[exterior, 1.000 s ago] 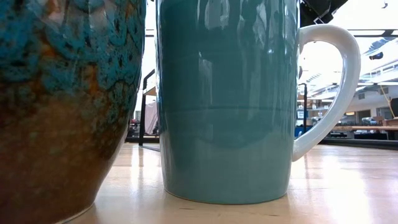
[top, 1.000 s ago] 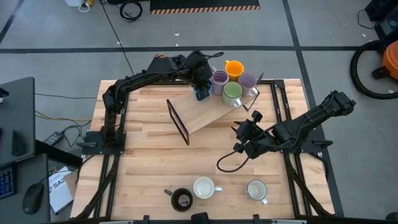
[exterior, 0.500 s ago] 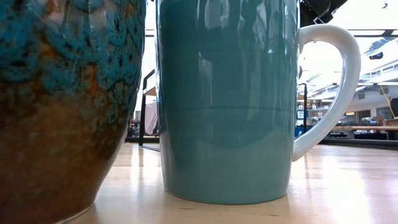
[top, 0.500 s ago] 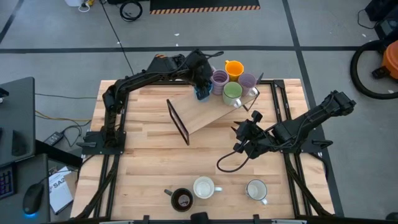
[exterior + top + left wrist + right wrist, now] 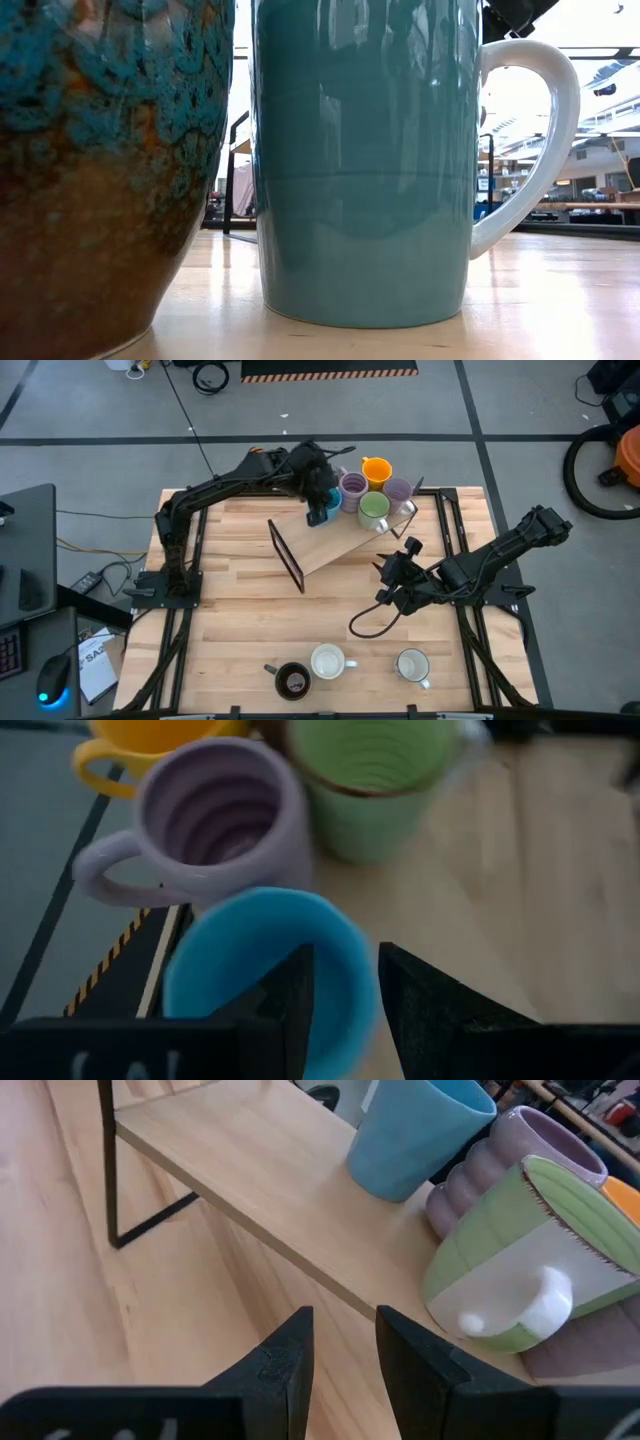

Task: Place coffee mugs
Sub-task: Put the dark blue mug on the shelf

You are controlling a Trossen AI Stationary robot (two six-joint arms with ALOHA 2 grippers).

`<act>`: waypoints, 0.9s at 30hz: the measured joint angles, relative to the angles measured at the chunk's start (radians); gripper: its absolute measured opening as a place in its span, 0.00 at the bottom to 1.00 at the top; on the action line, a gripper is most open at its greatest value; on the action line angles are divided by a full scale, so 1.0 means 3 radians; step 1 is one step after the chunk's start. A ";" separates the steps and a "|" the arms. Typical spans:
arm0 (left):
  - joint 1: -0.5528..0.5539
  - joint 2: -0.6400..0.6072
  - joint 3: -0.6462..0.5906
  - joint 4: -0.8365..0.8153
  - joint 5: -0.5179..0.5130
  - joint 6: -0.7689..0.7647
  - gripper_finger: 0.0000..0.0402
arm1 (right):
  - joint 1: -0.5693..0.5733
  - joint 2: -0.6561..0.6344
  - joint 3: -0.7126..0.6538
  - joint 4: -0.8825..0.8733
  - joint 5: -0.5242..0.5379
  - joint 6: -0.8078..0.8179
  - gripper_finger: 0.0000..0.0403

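The blue mug [image 5: 322, 512] stands on the far left corner of a tilted wooden shelf board [image 5: 335, 545]. My left gripper [image 5: 320, 505] is part open above it. Beside it on the board cluster a purple mug [image 5: 353, 487], the orange mug [image 5: 376, 470], a second purple mug [image 5: 398, 490] and the green mug [image 5: 373, 510]. A dark brown mug [image 5: 292, 682] and two white mugs [image 5: 328, 660] [image 5: 412, 665] stand at the near edge. My right gripper [image 5: 395, 575] waits right of the board, narrowly open, holding nothing. My left gripper has let go of the blue mug's rim [image 5: 362, 970]. The fingers come from above, pointing down. In the right wrist view the blue mug [image 5: 415, 1130] leans, its base at the board.
The board rests slanted on a black wire frame [image 5: 287, 555]. A black cable [image 5: 370, 622] loops on the table below my right arm. Close to the low camera stand a teal-sided mug [image 5: 365, 160] and the brown-and-blue glazed mug [image 5: 100, 170]. Bare wood lies at the table's middle and left.
My left arm has drawn slightly toward the table's left, having let go of the blue mug. My right arm has kept still.
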 joint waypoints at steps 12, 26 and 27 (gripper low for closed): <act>-0.0766 -0.0241 0.0001 -0.0408 0.0307 0.0037 0.30 | 0.0028 -0.0003 -0.0101 0.0018 -0.0394 -0.0032 0.29; -0.1654 -0.0210 -0.0431 -0.0618 0.0131 -0.0459 0.30 | 0.0486 -0.0123 -0.0185 -0.0155 -0.0003 0.0112 0.29; -0.1700 -0.0208 -0.0504 -0.0591 0.0131 -0.0541 0.30 | 0.0486 -0.0123 -0.0213 -0.0160 0.0023 0.0105 0.29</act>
